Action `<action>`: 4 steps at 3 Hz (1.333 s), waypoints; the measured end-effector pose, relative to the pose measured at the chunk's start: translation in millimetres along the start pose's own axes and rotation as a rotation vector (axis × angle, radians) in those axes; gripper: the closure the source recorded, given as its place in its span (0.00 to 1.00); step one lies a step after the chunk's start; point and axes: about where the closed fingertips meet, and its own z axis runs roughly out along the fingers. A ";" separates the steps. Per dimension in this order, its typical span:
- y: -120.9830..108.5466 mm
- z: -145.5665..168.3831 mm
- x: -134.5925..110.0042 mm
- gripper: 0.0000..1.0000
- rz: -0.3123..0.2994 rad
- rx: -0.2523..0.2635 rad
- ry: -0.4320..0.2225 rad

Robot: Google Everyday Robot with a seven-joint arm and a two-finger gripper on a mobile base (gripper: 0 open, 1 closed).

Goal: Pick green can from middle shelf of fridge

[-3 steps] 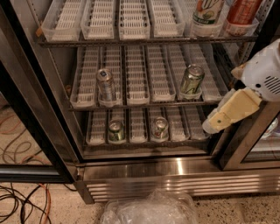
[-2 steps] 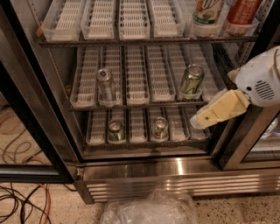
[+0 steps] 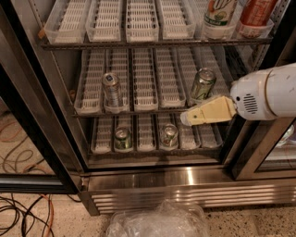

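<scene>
Since a second ago your gripper [image 3: 188, 118] has been sliding left and a touch upward, out from the right door frame toward the middle of the picture. None of the cans are budging.

Biggest first: the fridge [image 3: 185, 178] is filling most of the frame with its door standing open, which is what's giving you the way in. The middle shelf [image 3: 147, 88] is running across the centre, and its white lane trays are keeping the drinks filed in rows, with the lips stopping them from sliding out the front.

Your white arm [image 3: 270, 92] is reaching in from the right edge, and the gripper is hanging just below and in front of the green can [image 3: 202, 84], level with that shelf's front rail. I'd guess you're lining up and still needing to come up a bit. Honestly can't tell whether the gripper is apart or together from here.

The green can is standing near the front of a right-hand lane, right of centre, well apart from the silver-grey can [image 3: 111, 89] on the left.

Labels: two bottles [image 3: 221, 14] are sitting upper right, but I'm not reading any writing on them or on the cans.
</scene>
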 end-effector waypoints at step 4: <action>-2.1 57.1 -2.9 0.00 0.232 0.176 -0.193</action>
